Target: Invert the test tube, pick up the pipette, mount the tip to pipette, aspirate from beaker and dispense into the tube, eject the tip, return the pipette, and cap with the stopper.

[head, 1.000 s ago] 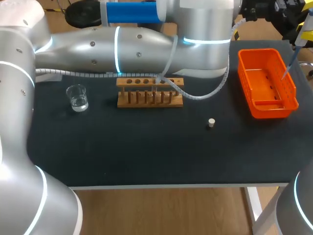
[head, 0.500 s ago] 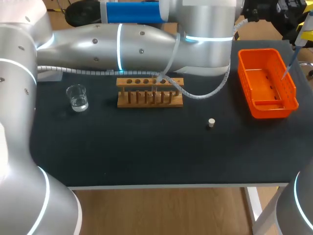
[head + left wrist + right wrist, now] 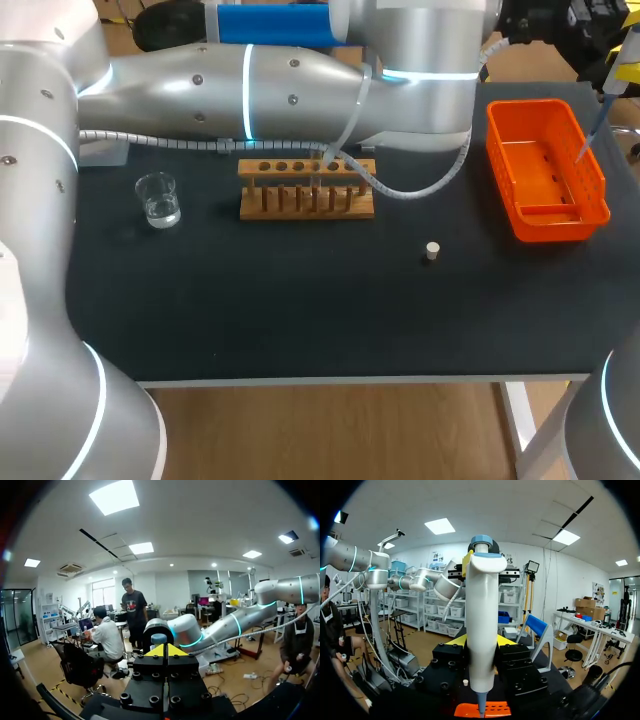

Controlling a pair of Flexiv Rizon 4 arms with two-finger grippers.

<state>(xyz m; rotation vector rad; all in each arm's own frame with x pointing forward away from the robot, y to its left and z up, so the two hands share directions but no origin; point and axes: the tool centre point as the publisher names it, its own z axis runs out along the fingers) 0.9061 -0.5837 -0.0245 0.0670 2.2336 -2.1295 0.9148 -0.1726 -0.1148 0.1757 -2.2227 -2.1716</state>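
Observation:
My right gripper (image 3: 481, 642) is shut on the white pipette (image 3: 481, 625), which stands upright between its yellow fingertips. A clear tip is on the pipette's lower end, just above the orange bin (image 3: 470, 710). In the head view the pipette (image 3: 616, 72) hangs at the far right, its tip over the orange bin (image 3: 598, 190). The wooden rack (image 3: 306, 187) holds a clear test tube (image 3: 322, 177). A beaker (image 3: 158, 198) with water stands left of the rack. The small white stopper (image 3: 432, 251) lies on the mat. My left gripper (image 3: 165, 650) is shut and empty, raised and facing the room.
My left arm (image 3: 280, 90) stretches across the back of the table, above and behind the rack, with its cable hanging down near the rack's right end. The black mat (image 3: 300, 300) covers the table.
My left arm has shifted slightly up and back. The pipette and my right gripper have stayed where they were.

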